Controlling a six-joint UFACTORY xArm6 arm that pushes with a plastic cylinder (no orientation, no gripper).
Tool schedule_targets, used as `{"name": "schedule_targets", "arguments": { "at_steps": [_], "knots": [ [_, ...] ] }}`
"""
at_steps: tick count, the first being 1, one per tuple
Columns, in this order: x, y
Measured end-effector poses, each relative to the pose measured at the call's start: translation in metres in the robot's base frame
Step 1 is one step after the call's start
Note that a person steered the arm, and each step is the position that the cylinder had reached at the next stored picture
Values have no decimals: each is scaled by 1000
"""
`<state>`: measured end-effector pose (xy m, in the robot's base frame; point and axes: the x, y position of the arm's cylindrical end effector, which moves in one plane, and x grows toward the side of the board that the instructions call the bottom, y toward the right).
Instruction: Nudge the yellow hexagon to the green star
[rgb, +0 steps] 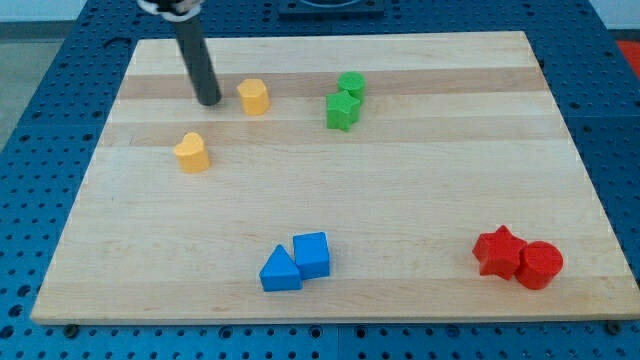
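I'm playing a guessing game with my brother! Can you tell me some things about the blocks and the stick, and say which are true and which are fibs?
1. My tip is just to the view's left of the yellow hexagon. True.
2. The yellow hexagon already touches the green star. False: bare board lies between them.
3. The two blue blocks, a triangle and a cube, sit side by side near the view's bottom. True.
4. The red star is at the view's top left. False: it is at the bottom right, next to a red cylinder.
5. There is only one yellow block. False: a second yellow block sits lower left.
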<state>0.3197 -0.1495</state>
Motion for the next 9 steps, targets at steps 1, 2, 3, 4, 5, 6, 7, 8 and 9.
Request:
{"name": "schedule_targets", "arguments": {
  "at_steps": [1,2,3,4,5,6,7,8,9],
  "knots": [
    [-5,61],
    [-7,80],
    [-6,37],
    [9,4],
    [34,5],
    [54,21],
    [49,49],
    [22,77],
    [10,96]
  ]
}}
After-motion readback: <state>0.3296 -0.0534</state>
